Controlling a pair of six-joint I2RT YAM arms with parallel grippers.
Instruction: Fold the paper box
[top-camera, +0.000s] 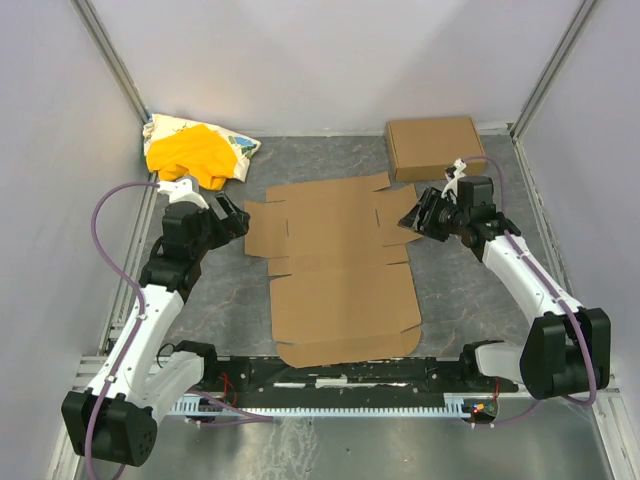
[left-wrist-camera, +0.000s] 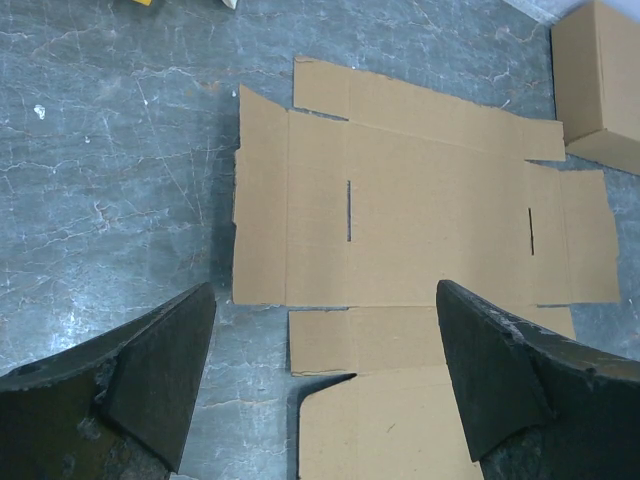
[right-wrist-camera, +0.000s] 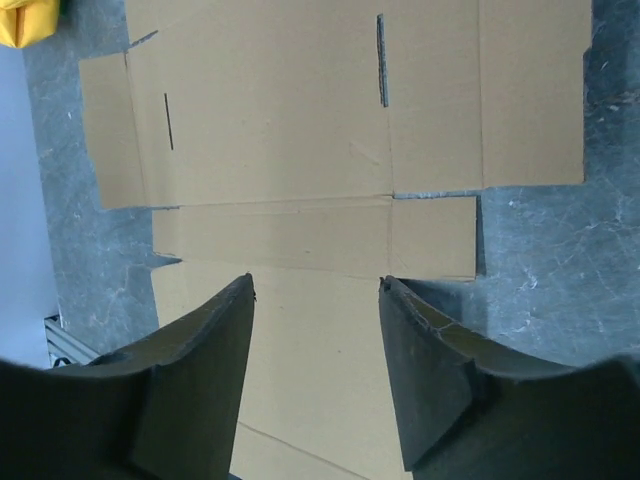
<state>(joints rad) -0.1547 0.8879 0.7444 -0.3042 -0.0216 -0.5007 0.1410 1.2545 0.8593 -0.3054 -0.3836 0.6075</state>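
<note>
The paper box (top-camera: 335, 265) is a flat brown die-cut sheet with flaps and slits, lying unfolded in the middle of the table. My left gripper (top-camera: 238, 218) hovers at the sheet's left flap, jaws wide open and empty; the left wrist view shows the paper box (left-wrist-camera: 430, 200) ahead between my fingers (left-wrist-camera: 160, 370). My right gripper (top-camera: 412, 220) hangs over the sheet's right flap, open with nothing between its jaws. In the right wrist view the paper box (right-wrist-camera: 300, 130) fills the area below my fingertips (right-wrist-camera: 410, 340).
A ready-made compact brown box (top-camera: 435, 147) stands at the back right, close behind the right gripper. A yellow-and-white cloth heap (top-camera: 195, 152) lies at the back left. Grey walls enclose the table on three sides, and a metal rail (top-camera: 330, 385) runs along the near edge.
</note>
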